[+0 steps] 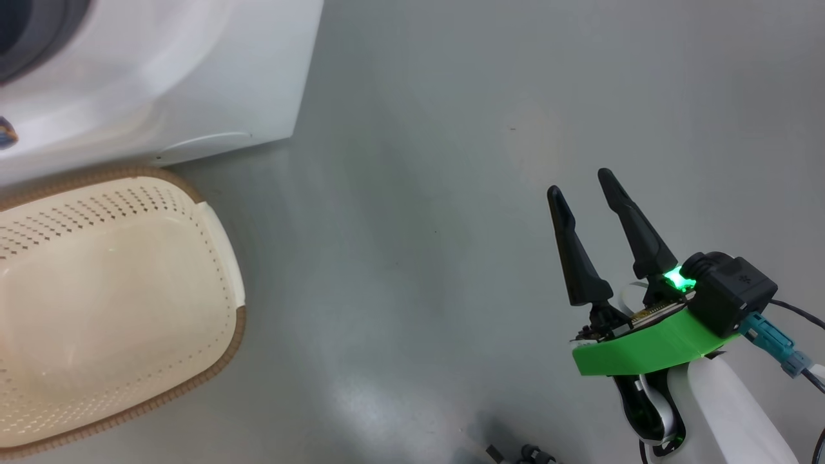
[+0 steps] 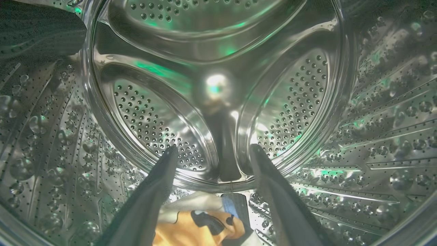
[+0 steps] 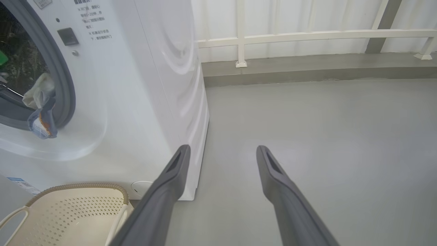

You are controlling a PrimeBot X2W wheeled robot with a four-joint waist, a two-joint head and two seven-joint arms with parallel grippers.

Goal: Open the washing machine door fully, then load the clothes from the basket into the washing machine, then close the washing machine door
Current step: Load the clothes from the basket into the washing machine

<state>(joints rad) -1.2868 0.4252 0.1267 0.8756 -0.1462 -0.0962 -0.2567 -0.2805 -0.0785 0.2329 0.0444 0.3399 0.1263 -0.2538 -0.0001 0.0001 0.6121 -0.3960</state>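
The left hand (image 2: 213,148) reaches deep into the steel drum (image 2: 150,116) of the washing machine (image 3: 153,85), spread wide above the clothes (image 2: 198,225) lying at its bottom, likely to grasp them. The right hand (image 1: 580,182), spread and empty, hangs over the grey floor (image 1: 419,193), well clear of the empty basket (image 1: 97,212); a white railing (image 3: 307,34) stands behind.

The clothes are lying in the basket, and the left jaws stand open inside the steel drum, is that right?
Not quite. The clothes are lying in the drum, not in the basket. The left wrist view shows an orange-printed garment at the bottom of the drum, just below the fingers. The rest holds: the left jaws stand open inside the steel drum.
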